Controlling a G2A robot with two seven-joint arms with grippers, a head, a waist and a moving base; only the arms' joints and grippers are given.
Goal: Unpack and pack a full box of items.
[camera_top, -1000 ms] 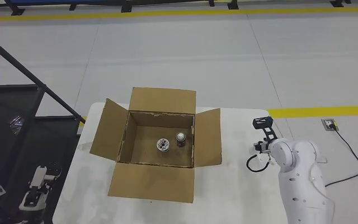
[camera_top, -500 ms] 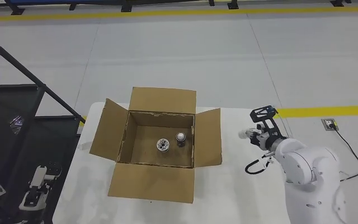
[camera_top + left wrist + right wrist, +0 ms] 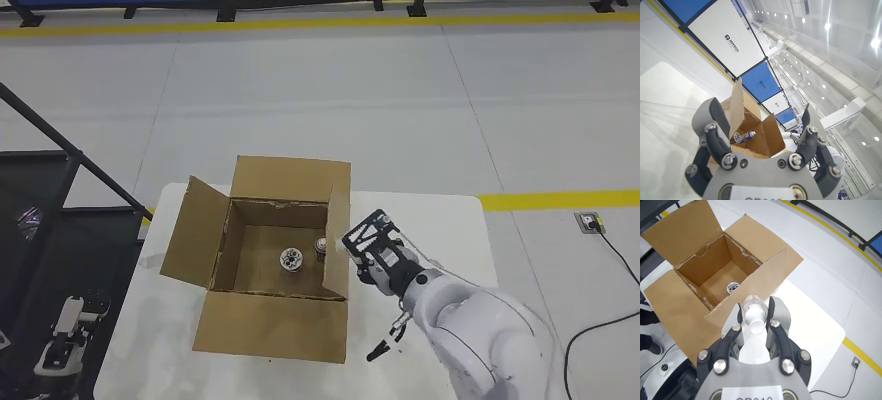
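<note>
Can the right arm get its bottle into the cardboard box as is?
Probably, but not straight in: the right gripper, shut on the white bottle, sits outside the upright flap of the cardboard box. Above that flap the opening is free.

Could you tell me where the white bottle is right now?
In the right wrist view, the white bottle sits clamped in the right gripper, beside the right-hand flap of the cardboard box.

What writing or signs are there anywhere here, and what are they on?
White wall panel: company logo and name, readable.
Blue wall panel: same logo, smaller.
Box side: handling symbols, too small.
Labels on the left gripper and right gripper: cut off by the edge.
Spray can: print too blurred.
</note>
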